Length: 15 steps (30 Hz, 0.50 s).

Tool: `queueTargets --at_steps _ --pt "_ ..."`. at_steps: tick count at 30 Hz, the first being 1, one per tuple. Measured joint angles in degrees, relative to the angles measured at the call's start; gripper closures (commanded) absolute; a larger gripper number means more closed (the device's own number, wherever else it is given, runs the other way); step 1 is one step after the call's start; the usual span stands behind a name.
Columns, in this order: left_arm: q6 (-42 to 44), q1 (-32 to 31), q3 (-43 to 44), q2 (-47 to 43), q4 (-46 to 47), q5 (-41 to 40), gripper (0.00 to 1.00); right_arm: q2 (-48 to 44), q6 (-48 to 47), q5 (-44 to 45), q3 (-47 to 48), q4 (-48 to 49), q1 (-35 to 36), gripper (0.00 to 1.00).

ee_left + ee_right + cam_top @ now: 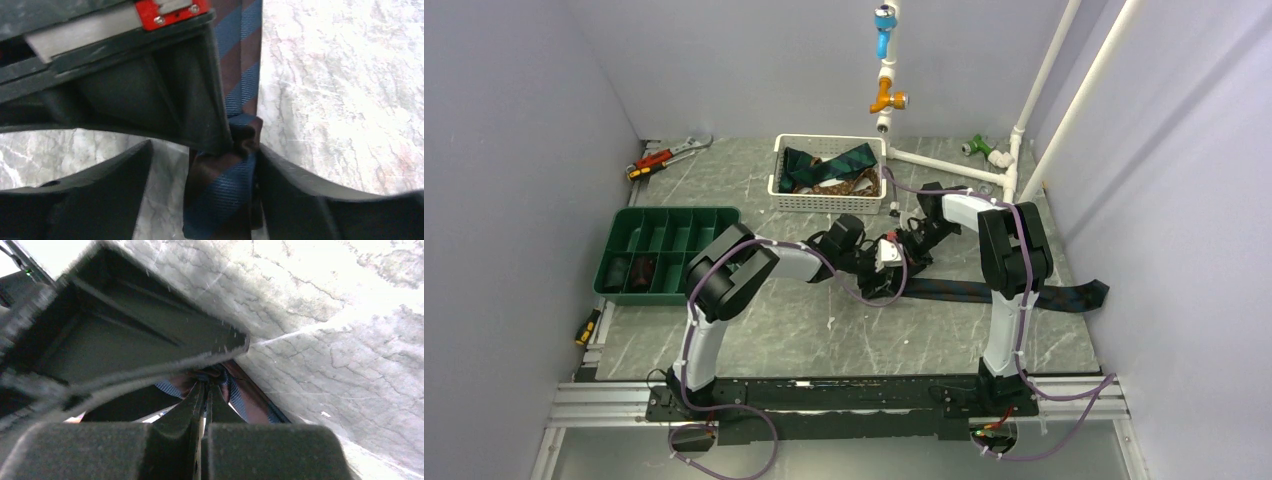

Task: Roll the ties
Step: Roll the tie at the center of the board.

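Observation:
A navy and maroon striped tie (984, 290) lies along the table from the centre to the right, its wide pointed end at far right. My right gripper (896, 255) is shut on the tie's folded narrow end (245, 400); its fingers (192, 405) are pressed together. My left gripper (879, 275) is open around that same fold (225, 195). Its fingers (300, 190) stand wide apart, the right one touching the fabric. The right gripper (150, 75) fills the top of the left wrist view.
A white basket (784, 185) at the back holds more ties (829, 165). A green divided tray (669, 215) on the left holds dark rolls (629, 270). A wrench (669, 155), a screwdriver (586, 327) and white pipes (944, 163) lie around the edges.

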Motion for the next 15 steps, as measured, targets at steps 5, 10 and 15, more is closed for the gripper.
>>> queueTargets --at_steps 5,10,15 --pt "1.29 -0.74 -1.53 -1.03 -0.24 -0.22 0.59 -0.02 -0.07 -1.03 0.44 0.15 -0.02 0.87" --pt "3.85 -0.92 -7.04 -5.16 0.26 -2.43 0.66 -0.24 -0.04 -2.6 0.39 -0.2 -0.04 0.53" --pt "3.1 -0.98 -7.32 -5.44 0.26 -3.21 0.67 -1.49 0.66 -3.93 -2.16 0.68 -0.76 0.56"
